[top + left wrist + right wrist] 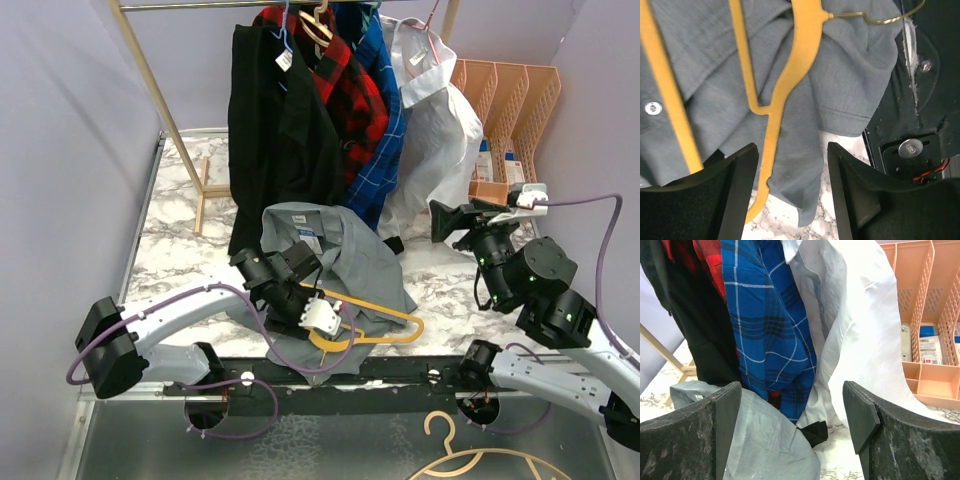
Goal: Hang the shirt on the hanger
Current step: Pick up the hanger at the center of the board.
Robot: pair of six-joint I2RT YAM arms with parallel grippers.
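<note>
left gripper point(790, 165) jaws apart astride hanger point(805, 40) lying on shirt point(855, 70); right gripper point(792, 402) spread, empty

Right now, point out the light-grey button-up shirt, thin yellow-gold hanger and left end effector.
light-grey button-up shirt point(355, 262): top external view, body below collar.
thin yellow-gold hanger point(799, 50): left wrist view, broad shoulder arm.
left end effector point(791, 170): left wrist view, between fingertips.
</note>
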